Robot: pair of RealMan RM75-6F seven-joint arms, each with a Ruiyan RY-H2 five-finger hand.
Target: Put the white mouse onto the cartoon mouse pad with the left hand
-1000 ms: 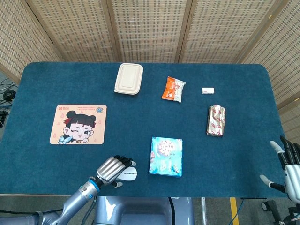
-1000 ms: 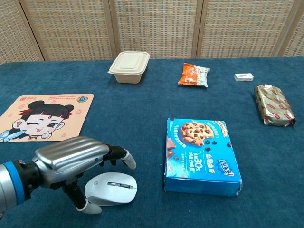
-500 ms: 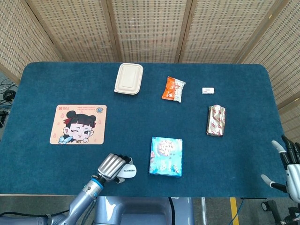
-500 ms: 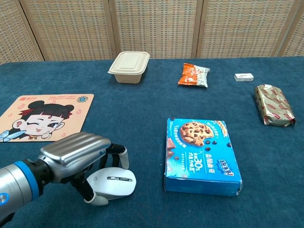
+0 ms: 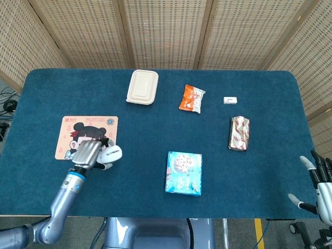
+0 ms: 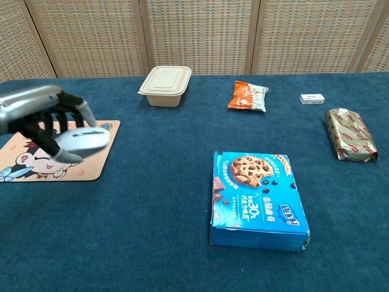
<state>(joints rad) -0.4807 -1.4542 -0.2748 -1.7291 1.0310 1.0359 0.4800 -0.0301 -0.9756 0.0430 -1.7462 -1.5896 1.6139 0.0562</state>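
My left hand point(image 5: 89, 153) point(image 6: 42, 115) grips the white mouse point(image 5: 110, 153) point(image 6: 82, 140) and holds it in the air over the right edge of the cartoon mouse pad point(image 5: 68, 135) point(image 6: 24, 167). The hand covers part of the pad's cartoon girl in both views. The mouse's front end sticks out to the right of the fingers. My right hand point(image 5: 322, 185) shows only in the head view, at the lower right beyond the table's edge, fingers apart and holding nothing.
A blue cookie box point(image 5: 183, 173) point(image 6: 257, 199) lies at the front centre. A beige lidded container point(image 5: 142, 86) point(image 6: 165, 86), an orange snack bag point(image 5: 191, 98) point(image 6: 247, 96), a small white box point(image 5: 231, 99) point(image 6: 312, 98) and a foil-wrapped pack point(image 5: 239, 133) point(image 6: 349, 134) lie further back.
My left hand has lifted the mouse from the table's front edge and carried it left and away from me, to above the pad's right edge. The right hand has not moved.
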